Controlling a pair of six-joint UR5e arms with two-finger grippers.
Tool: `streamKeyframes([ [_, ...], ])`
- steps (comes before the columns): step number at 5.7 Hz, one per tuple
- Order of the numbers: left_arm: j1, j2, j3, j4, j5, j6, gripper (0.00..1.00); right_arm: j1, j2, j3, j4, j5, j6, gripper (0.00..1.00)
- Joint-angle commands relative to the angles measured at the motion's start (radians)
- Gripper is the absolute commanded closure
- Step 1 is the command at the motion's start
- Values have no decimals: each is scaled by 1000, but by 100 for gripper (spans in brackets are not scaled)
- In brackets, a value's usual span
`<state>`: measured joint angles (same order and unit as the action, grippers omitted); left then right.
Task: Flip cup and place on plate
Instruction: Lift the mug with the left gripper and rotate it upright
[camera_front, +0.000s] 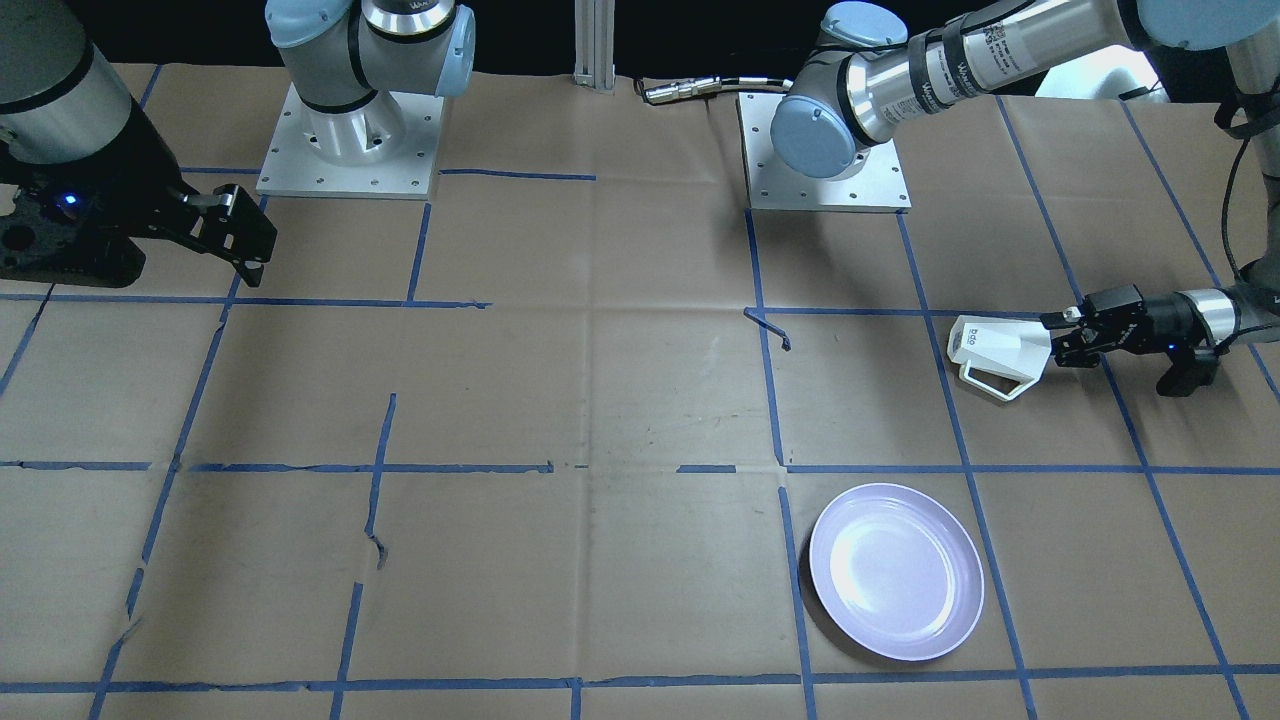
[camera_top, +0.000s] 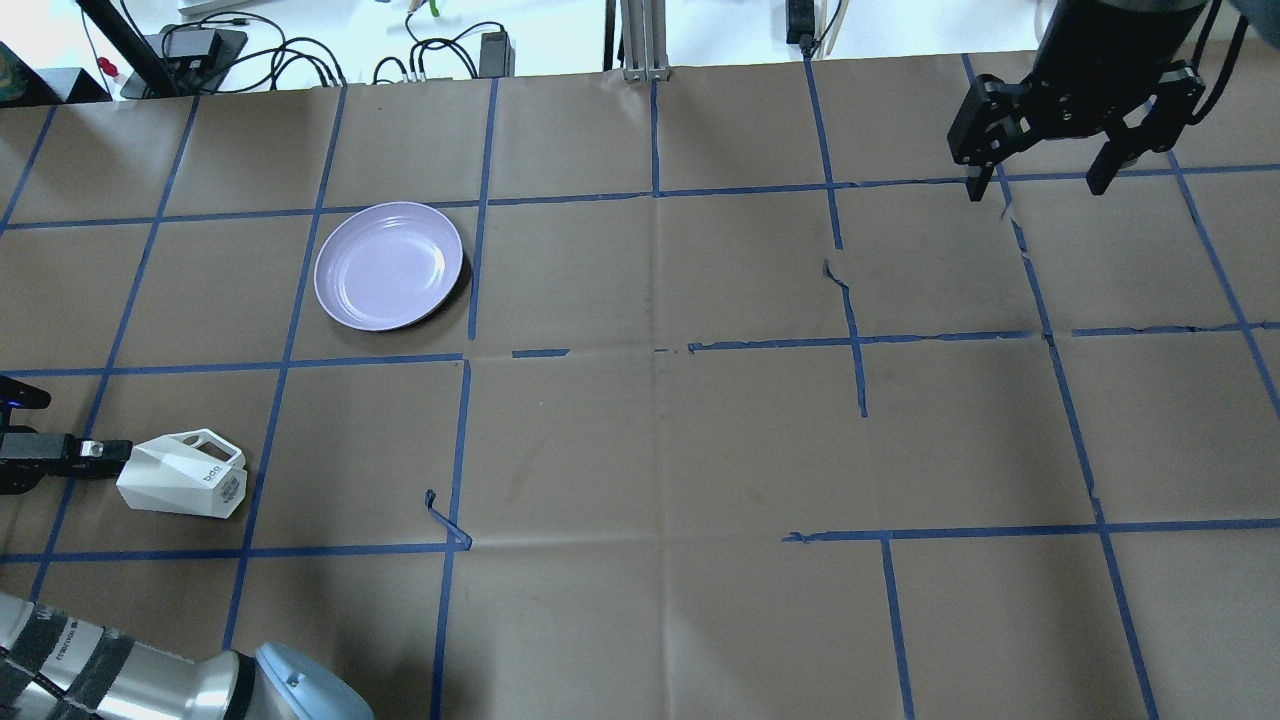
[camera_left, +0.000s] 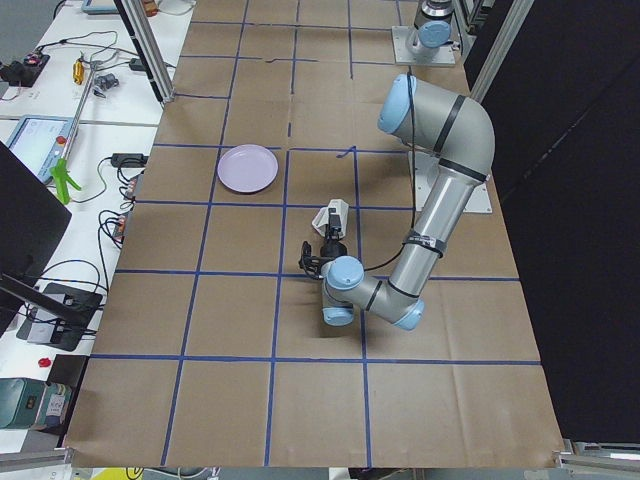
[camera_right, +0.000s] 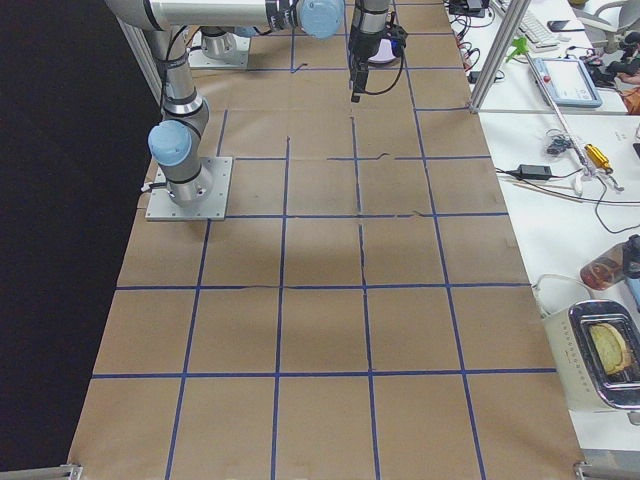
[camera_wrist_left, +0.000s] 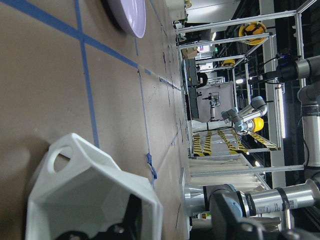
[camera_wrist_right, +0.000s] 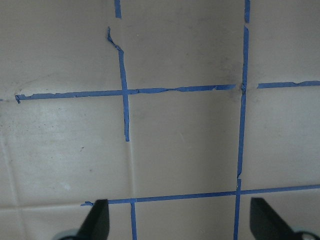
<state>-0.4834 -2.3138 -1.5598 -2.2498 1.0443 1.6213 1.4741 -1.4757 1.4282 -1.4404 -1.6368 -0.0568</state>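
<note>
My left tool (camera_front: 1050, 342) is closing on the rim of a small white faceted cup (camera_front: 1000, 350). In the left wrist view, one dark finger (camera_wrist_left: 132, 217) shows inside the cup's hexagonal mouth. The cup is on its side, base pointing away from the tool and its thin loop handle (camera_front: 990, 385) on the side facing the plate. I cannot tell whether it rests on the brown paper worktop (camera_front: 600, 400) or hangs just above it.

The cup looks hard, glossy and probably ceramic. I judge it rigid, fairly light, slippery on its flat facets and likely to chip if dropped. The rim wall seems the safest hold, since the slender handle looks too fragile.

My left arm reaches low with its forearm almost level and its wrist horizontal. The lavender plate (camera_front: 895, 570) sits well apart from the cup. My right tool (camera_top: 1037, 185) hangs far off, its fingers spread wide and holding nothing.
</note>
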Motion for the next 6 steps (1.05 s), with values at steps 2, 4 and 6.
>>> streamKeyframes([
  [2,2,1,24,6,3,58,100,0,0,0,0,0,0,0],
  [4,-3,148,35,-26,-6,-76,100,0,0,0,0,0,0,0],
  [6,-44,449,35,-14,-10,-330,100,0,0,0,0,0,0,0],
])
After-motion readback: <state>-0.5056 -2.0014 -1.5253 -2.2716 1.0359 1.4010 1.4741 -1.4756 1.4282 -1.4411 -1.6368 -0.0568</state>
